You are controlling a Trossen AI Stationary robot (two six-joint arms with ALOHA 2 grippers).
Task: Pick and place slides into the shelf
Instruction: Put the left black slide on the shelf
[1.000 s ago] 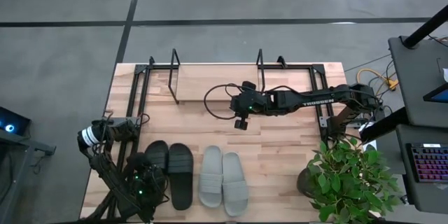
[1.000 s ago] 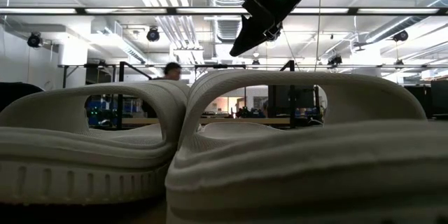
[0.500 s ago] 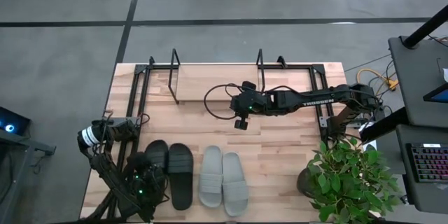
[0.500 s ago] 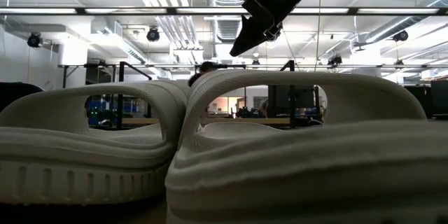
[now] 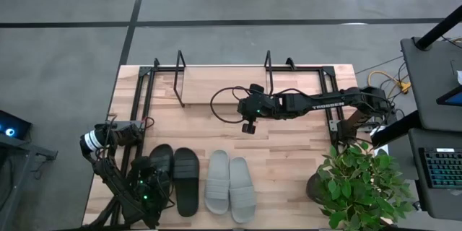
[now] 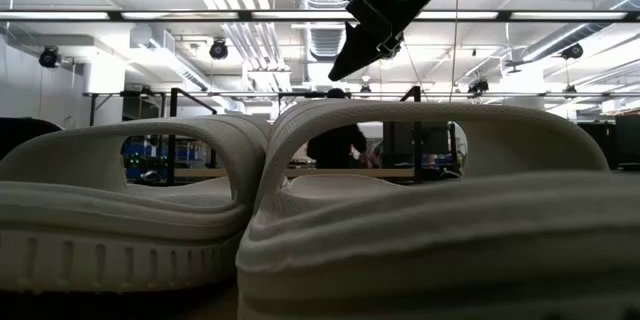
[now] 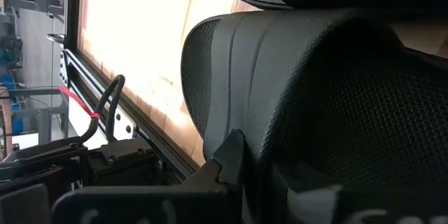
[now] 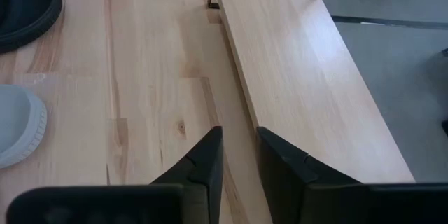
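Two black slides and two light grey slides lie sole-down side by side near the table's front edge. The grey pair fills the low view. My left gripper is at the outer side of the left black slide, shut on it. The shelf, a black wire frame with a pale board, stands at the far edge. My right gripper hangs in the air in front of it, fingers a little apart, holding nothing. My left gripper comes at the left black slide slanting down from the table's near left. One finger lies against the slide's textured black surface at its outer side. The slide hides the other finger. The slide lies flat on the table.
A potted plant stands at the near right corner. Black frame rails run along the table's left side and a looped cable hangs from my right arm by the shelf. Bare wood lies between the slides and the shelf. A person shows beyond the table.
Neither arm nor any slide has visibly shifted. The person behind the table has walked across the low view toward its right.
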